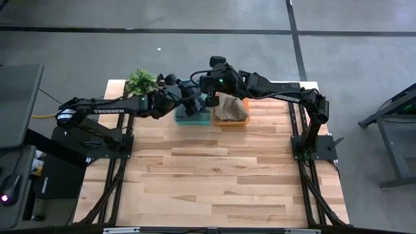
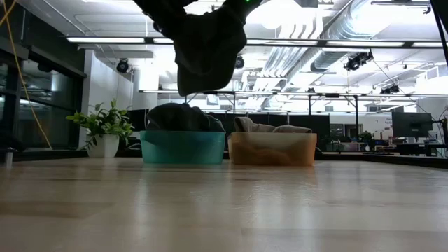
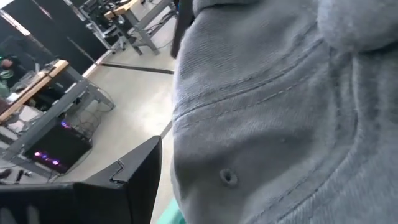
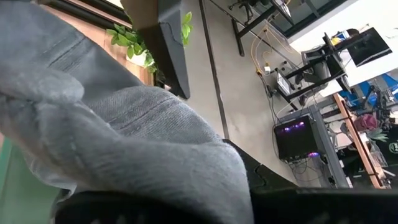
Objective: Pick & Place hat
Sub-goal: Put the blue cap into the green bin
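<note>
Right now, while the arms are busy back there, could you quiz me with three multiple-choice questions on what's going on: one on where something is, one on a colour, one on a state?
1. Where is the potted plant?
A. Left of the teal bin in the low view
B. Inside the orange bin
C. At the table's front edge

2. What colour is the hat hanging in the air?
A. Red
B. Grey
C. Yellow

3. What state is the hat in?
A. Flat on the table
B. Lifted above the teal bin
C. On the floor

Answers: 1 A, the low view shows the plant just left of the teal bin. 2 B, both wrist views fill with grey fabric. 3 B, it hangs clear above the bin, beside the orange bin.
</note>
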